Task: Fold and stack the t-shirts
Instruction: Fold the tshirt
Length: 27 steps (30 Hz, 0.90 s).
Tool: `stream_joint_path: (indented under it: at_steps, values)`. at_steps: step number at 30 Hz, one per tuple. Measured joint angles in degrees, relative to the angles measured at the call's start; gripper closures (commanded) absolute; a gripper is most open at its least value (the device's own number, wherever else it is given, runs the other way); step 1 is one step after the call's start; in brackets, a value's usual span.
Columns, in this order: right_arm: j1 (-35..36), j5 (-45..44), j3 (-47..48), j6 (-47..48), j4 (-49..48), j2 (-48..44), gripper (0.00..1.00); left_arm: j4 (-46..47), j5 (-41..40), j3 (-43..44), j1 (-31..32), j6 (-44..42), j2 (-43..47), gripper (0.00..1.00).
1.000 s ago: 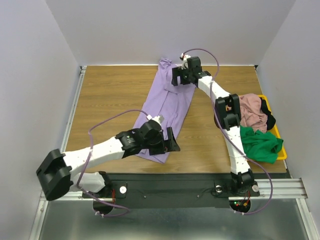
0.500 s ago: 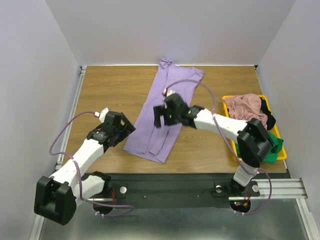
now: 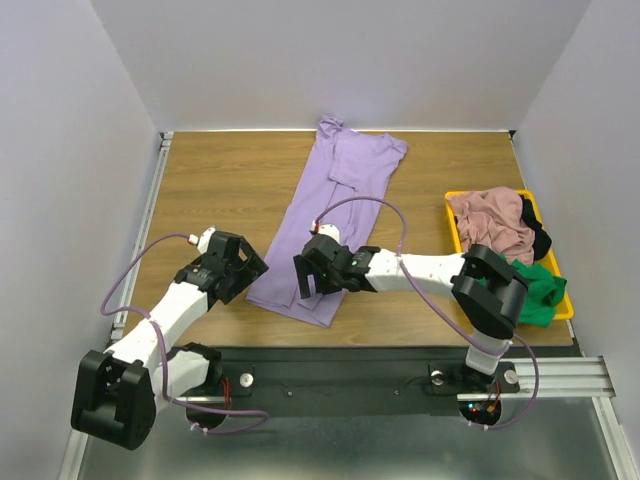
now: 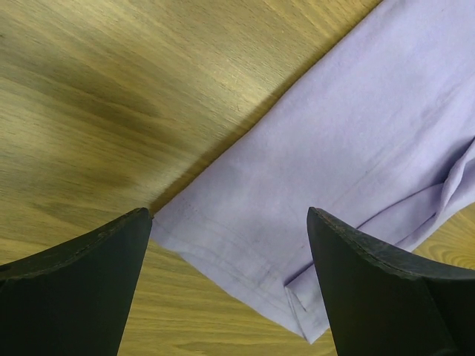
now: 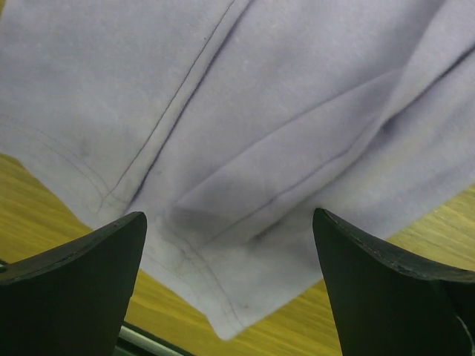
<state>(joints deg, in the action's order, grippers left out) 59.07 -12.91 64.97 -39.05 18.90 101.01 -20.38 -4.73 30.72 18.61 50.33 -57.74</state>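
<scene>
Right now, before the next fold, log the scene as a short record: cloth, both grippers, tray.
on table: lavender t-shirt, folded into a long strip, lying flat on the wooden table
left gripper: open, at the strip's near left hem corner, gripping nothing
right gripper: open, above the near hem, gripping nothing
yellow tray: right side of the table
in tray: pink shirt, green shirt, dark shirt, all crumpled
stack: not yet started

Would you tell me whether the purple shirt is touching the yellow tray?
Apart. The top view shows bare table between the purple shirt and the yellow tray.
</scene>
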Motion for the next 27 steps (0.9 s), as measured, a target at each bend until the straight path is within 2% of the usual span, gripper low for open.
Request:
stream_joint_path:
  at_steps: [9,18,27]
  values:
    - [0.37,-0.52,5.55,0.44,-0.17,6.43,0.0,-0.02,0.17,-0.02,-0.11,0.17,0.0,0.02]
    - [0.68,-0.2,10.1,0.68,-0.55,9.11,0.0,-0.15,0.0,-0.02,-0.37,0.57,0.0,0.02]
    - [3.15,-0.31,10.29,1.4,-0.11,9.6,0.01,-0.7,-0.24,-0.02,-0.74,0.72,0.0,0.02]
